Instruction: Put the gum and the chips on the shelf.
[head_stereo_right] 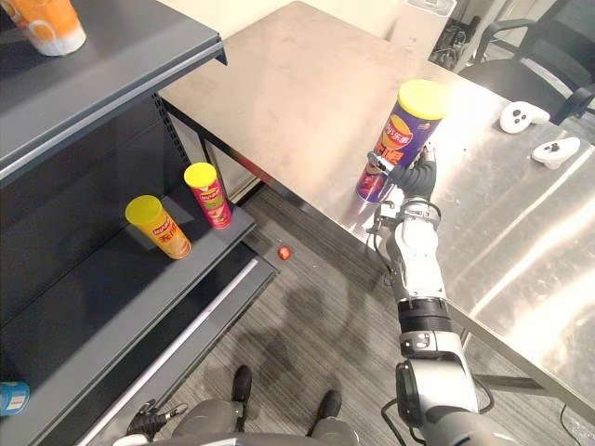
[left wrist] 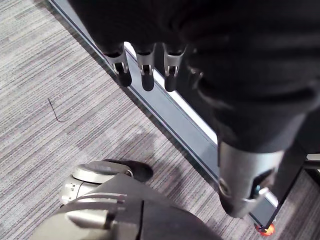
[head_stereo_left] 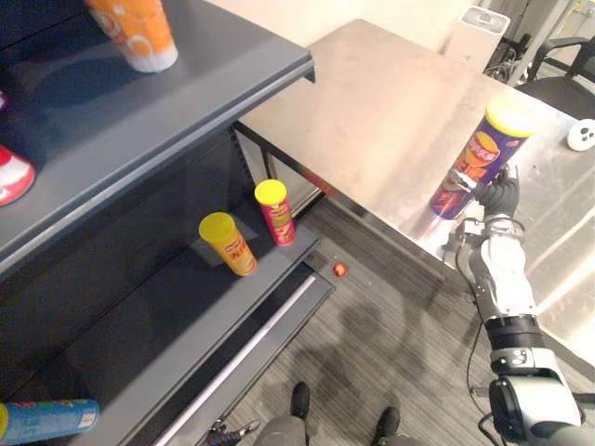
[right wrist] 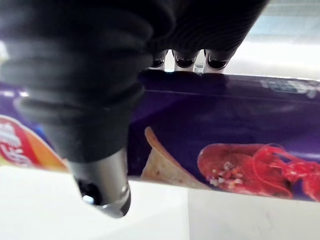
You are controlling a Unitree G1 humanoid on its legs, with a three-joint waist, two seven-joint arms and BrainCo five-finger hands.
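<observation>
At the near edge of the steel desk (head_stereo_left: 372,121), the right hand (head_stereo_right: 416,179) reaches up on a nearly straight arm. Its fingers (right wrist: 185,61) go over the far side and its thumb is on the near side, closing on the lower half of the tilted chips can (head_stereo_right: 406,130), a smooth purple tube with a yellow lid. The left hand (left wrist: 145,72) hangs over grey ribbed carpet by the bottom rail of the shelf (head_stereo_left: 139,316), fingers straight, slightly apart, holding nothing. The dark metal lower board carries an orange can (head_stereo_left: 230,243) and a red can (head_stereo_left: 275,212) near its front lip, with open board beside them.
</observation>
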